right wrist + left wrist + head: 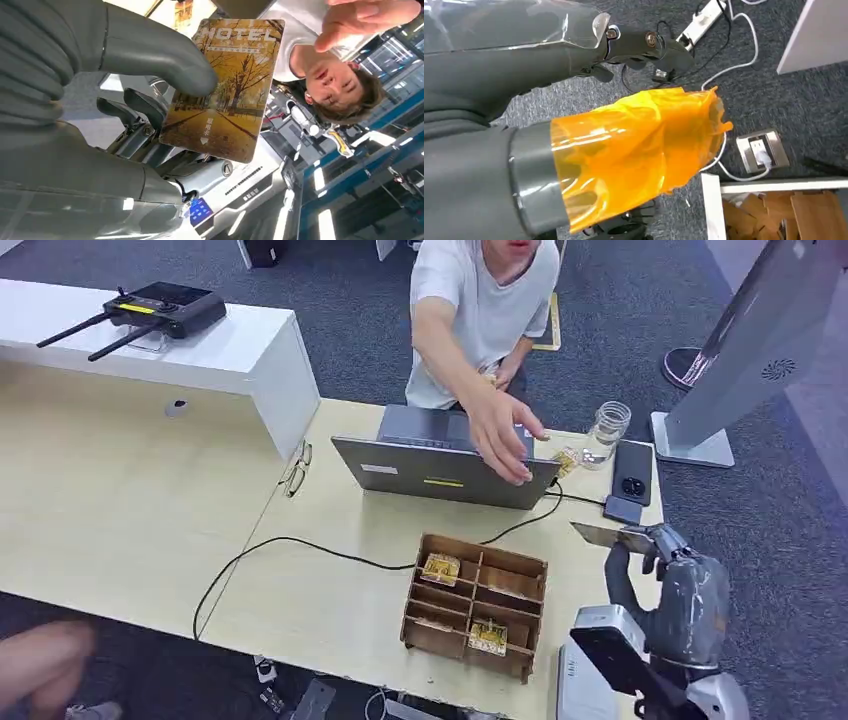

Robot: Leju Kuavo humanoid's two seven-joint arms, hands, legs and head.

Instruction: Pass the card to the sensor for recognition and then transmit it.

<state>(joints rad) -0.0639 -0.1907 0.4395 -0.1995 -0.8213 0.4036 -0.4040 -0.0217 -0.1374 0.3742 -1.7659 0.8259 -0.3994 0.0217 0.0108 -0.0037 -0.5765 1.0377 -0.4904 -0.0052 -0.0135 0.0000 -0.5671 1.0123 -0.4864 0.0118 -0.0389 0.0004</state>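
My right hand (pixel 668 592) is raised over the table's right front corner, above the sensor. It pinches a hotel card (pixel 608 536), held flat and pointing toward the laptop. In the right wrist view the thumb (pixel 160 55) presses on the card (pixel 225 90), which shows autumn trees and the word HOTEL. The sensor (pixel 605 660), a white box, sits just below that hand. A person's hand (pixel 505 435) reaches over the laptop toward the card. My left hand (pixel 624 150), its thumb wrapped in orange film, hangs over the floor and holds nothing.
A wooden compartment box (pixel 520 570) holding cards stands left of the sensor. Behind it are an open laptop (pixel 440 468), a cable (pixel 300 545), a glass jar (pixel 607 428), a phone (pixel 632 472) and glasses (pixel 297 468). A remote controller sits on the white counter.
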